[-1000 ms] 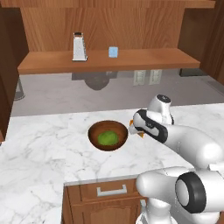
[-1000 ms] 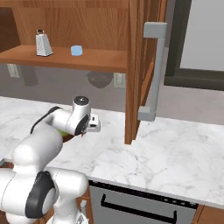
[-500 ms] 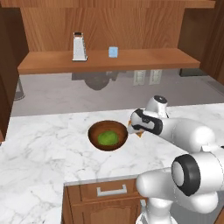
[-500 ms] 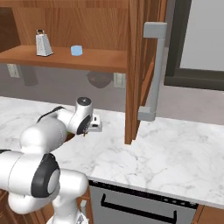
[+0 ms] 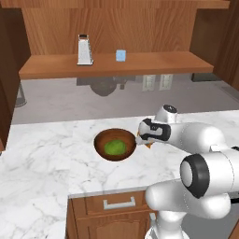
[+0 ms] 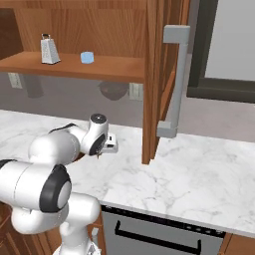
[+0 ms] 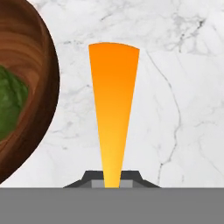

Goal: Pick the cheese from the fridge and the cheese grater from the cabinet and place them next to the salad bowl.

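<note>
My gripper (image 5: 143,139) is shut on the cheese (image 5: 148,144), an orange wedge, low over the white marble counter just right of the salad bowl (image 5: 99,145). In the hand view the cheese (image 7: 113,105) points away from the gripper (image 7: 111,180) over bare marble, with the dark wooden salad bowl (image 7: 39,87) and its green salad (image 7: 8,105) to the left. From the right base view the gripper (image 6: 107,146) hangs close to the counter. The silver cheese grater (image 5: 84,50) (image 6: 49,50) stands on the shelf of the wooden cabinet (image 5: 140,64). The fridge is out of view.
A small light-blue cup (image 5: 121,55) (image 6: 87,58) stands on the shelf right of the grater. The open cabinet door with a grey bar handle (image 6: 172,84) hangs above the counter right of the arm. A drawer (image 5: 116,203) and a dishwasher front (image 6: 159,234) sit below the counter.
The hand has sunk a little toward the counter beside the bowl with the cheese still in it, and the arm has folded further. Bowl, grater and cup have not moved.
</note>
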